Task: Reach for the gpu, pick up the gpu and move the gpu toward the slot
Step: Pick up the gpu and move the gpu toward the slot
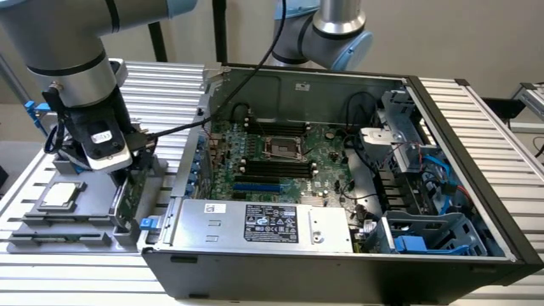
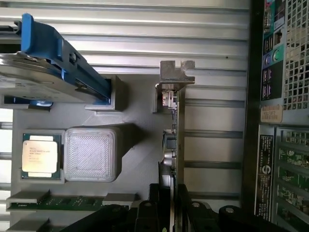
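- The card [image 2: 170, 145] is thin and stands on its edge, so it could be bent or dropped if it is grabbed crooked.
- It could get stuck in the gray holder [image 2: 140, 111] if it is pulled up at a slant.
- Its silver bracket [image 2: 176, 72] could be bumped on the computer box [image 1: 340, 274], which is just beside the holder.
- The hard drive [image 2: 43, 77] and the square chip [image 2: 41, 154] are kept in the same holder and could be knocked if the gripper [image 2: 169, 203] is swung sideways.
- The card is kept along the holder's edge nearest the computer box, with the bracket at the end far from the gripper.
- The other end of the card is seen running right into the middle of the gripper.
- It cannot be told whether the gripper is squeezed onto the card or held apart.
- In the exterior view, the holder [image 1: 51, 217] is set on the bench [image 1: 501, 127] near the edge at the exterior view's left, and the gripper [image 1: 121, 177] is seen low down over the card [image 1: 121, 199].
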Motion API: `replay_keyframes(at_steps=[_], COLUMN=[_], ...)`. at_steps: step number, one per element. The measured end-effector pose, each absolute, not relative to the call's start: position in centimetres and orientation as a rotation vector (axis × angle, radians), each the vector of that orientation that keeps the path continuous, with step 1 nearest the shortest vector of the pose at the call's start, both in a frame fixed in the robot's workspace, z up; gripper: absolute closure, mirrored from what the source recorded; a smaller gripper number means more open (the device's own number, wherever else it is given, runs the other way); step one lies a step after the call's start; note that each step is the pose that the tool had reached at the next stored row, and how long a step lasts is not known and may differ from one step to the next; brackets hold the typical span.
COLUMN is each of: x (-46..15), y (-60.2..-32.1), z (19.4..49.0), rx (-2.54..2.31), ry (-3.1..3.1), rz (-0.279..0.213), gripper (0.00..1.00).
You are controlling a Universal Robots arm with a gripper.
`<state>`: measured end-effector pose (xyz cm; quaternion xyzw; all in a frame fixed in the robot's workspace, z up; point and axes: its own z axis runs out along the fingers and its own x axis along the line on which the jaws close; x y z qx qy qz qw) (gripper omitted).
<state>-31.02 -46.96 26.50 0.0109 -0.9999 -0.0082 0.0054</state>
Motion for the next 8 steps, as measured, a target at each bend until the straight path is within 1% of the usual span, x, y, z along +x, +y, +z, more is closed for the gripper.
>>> replay_keyframes(at_steps=[8], x=[-30.3], y=[-47.0], z=[30.1], rx=[0.034], ry=[-3.128], rz=[-0.026], gripper=[0.74])
